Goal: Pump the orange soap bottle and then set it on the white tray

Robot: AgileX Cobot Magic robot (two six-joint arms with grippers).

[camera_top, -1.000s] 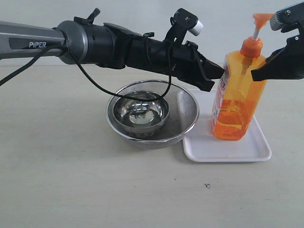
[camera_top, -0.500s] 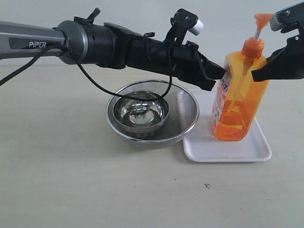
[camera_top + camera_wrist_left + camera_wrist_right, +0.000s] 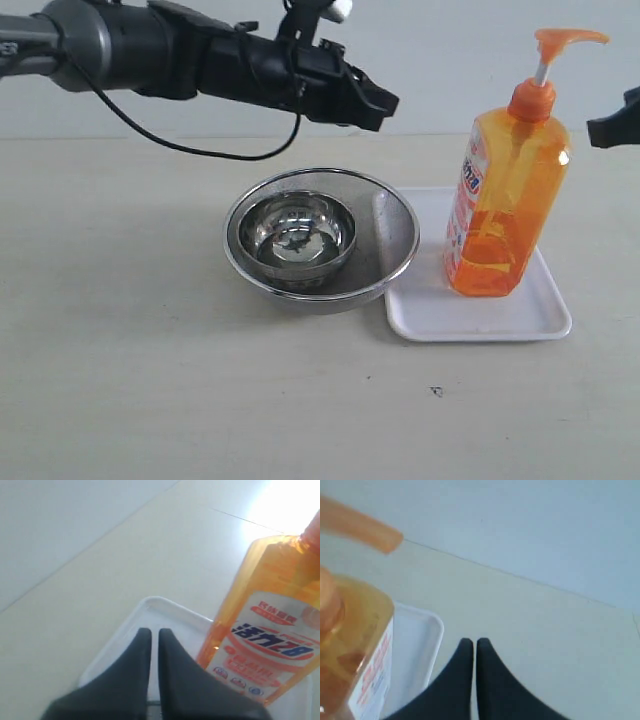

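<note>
The orange soap bottle (image 3: 503, 205) stands upright on the white tray (image 3: 480, 305), its pump head (image 3: 565, 39) raised on the white stem. Nothing holds it. My left gripper (image 3: 388, 103) hangs shut and empty in the air, left of the bottle and above the bowls. In the left wrist view its jaws (image 3: 151, 632) are together, with the bottle's label (image 3: 270, 647) and the tray (image 3: 150, 612) beyond. My right gripper (image 3: 595, 128) shows only at the right edge, clear of the bottle. In the right wrist view it (image 3: 471, 642) is shut beside the bottle (image 3: 355, 640).
Two nested round steel bowls (image 3: 318, 240) sit directly left of the tray, touching its edge. The left arm's black cable (image 3: 200, 150) hangs above the table behind them. A small dark speck (image 3: 436, 391) lies on the pale tabletop in front.
The left gripper pulled back from the bottle to the left and rose. The right gripper withdrew from the bottle's upper body toward the right edge. The bottle stands free on the tray.
</note>
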